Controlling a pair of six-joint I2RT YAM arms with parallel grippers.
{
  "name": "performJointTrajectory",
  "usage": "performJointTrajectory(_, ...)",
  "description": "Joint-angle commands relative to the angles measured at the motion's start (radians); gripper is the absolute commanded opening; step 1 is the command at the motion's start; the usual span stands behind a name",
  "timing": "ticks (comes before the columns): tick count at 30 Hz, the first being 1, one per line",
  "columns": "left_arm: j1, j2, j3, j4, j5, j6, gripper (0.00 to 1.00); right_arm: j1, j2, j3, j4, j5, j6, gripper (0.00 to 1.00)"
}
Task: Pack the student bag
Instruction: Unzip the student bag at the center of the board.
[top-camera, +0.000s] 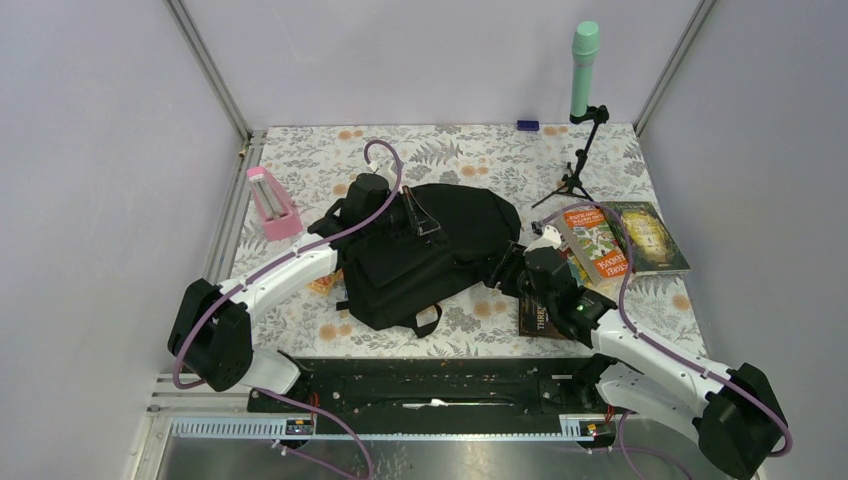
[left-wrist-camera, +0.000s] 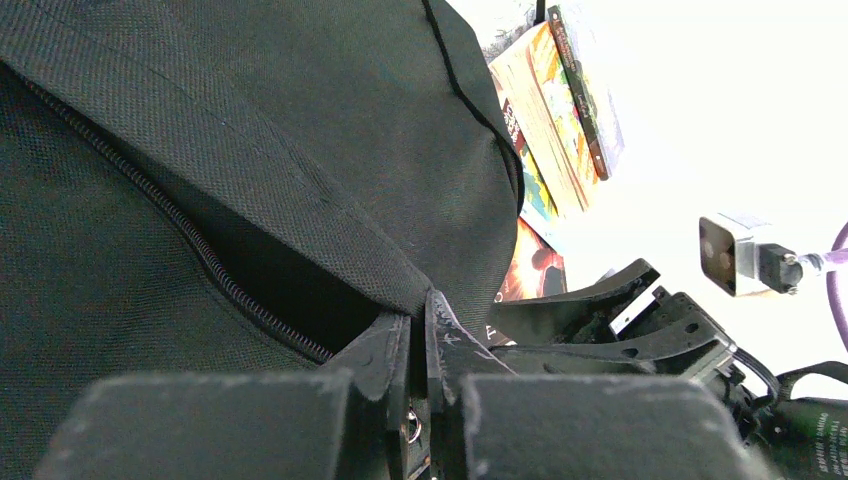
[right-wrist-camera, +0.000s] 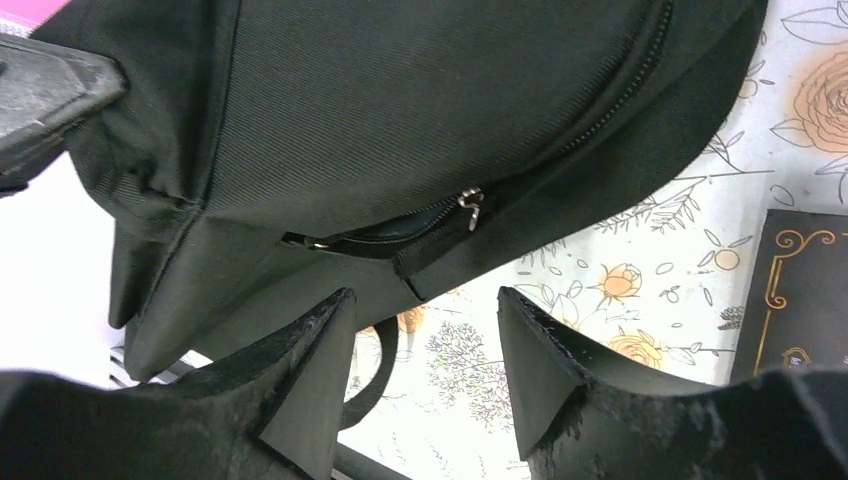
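The student bag (top-camera: 430, 250) is a large black backpack lying flat in the middle of the table. My left gripper (top-camera: 421, 221) is over its upper middle and is shut on the fabric edge of the bag's zip opening (left-wrist-camera: 300, 290); in the left wrist view the gripper (left-wrist-camera: 420, 305) pinches that flap. My right gripper (top-camera: 508, 266) is open and empty at the bag's right edge. In the right wrist view the gripper (right-wrist-camera: 425, 297) stands just short of the bag (right-wrist-camera: 420, 110), below a partly open zip with a metal pull (right-wrist-camera: 470, 205).
An orange book (top-camera: 598, 245) and a dark green book (top-camera: 650, 235) lie right of the bag, and a dark book (top-camera: 540, 315) lies under my right arm. A pink holder (top-camera: 272, 203) stands at the left. A small tripod with a green cylinder (top-camera: 583, 70) stands at the back right.
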Motion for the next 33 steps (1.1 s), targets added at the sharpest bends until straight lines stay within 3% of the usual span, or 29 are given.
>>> performJointTrajectory(1,0.006,-0.014,0.032,0.075,0.0,0.0,0.0,0.015,0.018,0.067,0.044,0.036,-0.013,0.62)
performJointTrajectory(19,0.006,-0.01,0.03,0.078,0.005,-0.002,0.0,0.05,0.231,0.204,-0.03,0.177,-0.129,0.62)
performJointTrajectory(33,0.01,-0.014,0.032,0.075,0.003,0.001,0.0,0.07,0.301,0.199,-0.025,0.216,-0.113,0.63)
